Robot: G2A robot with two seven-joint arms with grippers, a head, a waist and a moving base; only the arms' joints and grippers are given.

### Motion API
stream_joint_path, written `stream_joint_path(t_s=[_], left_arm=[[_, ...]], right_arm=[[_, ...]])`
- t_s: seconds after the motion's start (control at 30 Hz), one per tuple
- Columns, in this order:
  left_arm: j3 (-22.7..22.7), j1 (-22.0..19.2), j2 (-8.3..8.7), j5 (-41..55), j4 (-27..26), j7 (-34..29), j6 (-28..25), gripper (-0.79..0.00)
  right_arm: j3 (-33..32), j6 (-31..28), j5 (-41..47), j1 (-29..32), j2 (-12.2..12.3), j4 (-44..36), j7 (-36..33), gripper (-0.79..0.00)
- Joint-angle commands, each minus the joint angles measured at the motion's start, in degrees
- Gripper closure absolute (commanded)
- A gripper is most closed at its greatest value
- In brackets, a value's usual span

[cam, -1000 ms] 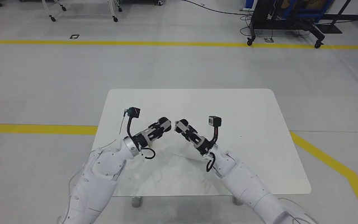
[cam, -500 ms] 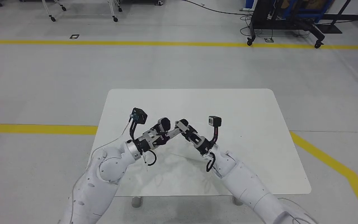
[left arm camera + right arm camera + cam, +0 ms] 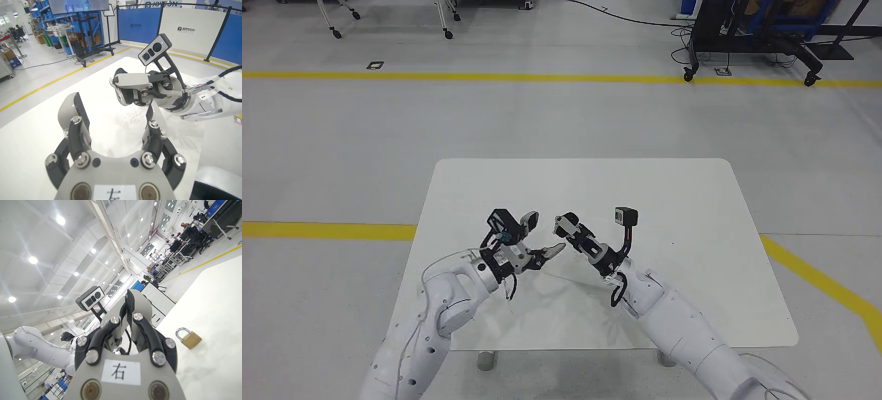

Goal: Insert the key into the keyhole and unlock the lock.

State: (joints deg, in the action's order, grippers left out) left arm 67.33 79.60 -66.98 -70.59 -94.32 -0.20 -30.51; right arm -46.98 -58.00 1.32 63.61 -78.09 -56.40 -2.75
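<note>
left jaws spread; right jaws pinching key [image 3: 111, 82]; padlock [image 3: 191, 340] lying on table [image 3: 217, 294].

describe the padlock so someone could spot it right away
On the white table, look near the right gripper. The padlock lies there on the top, touched by neither arm. Its brass body and silver shackle stand out from the white top and the grey-and-black gripper.
</note>
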Motion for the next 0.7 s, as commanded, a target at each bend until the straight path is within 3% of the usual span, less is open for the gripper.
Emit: stream_joint_path(t_s=[0.0,0.23,0.67], left_arm=[[0.19,0.1,-0.03,-1.32,0.16,2.04,1.61,-0.529],[-0.36,0.25,-0.16,-6.38,0.5,5.4,6.34,-0.372],[0.0,0.18,-0.26,-8.04,0.96,7.1,8.89,-0.36]], right_arm=[[0.0,0.0,0.0,0.0,0.0,0.0,0.0,0.0],[0.0,0.0,0.0,0.0,0.0,0.0,0.0,0.0],[0.0,0.0,0.0,0.0,0.0,0.0,0.0,0.0]])
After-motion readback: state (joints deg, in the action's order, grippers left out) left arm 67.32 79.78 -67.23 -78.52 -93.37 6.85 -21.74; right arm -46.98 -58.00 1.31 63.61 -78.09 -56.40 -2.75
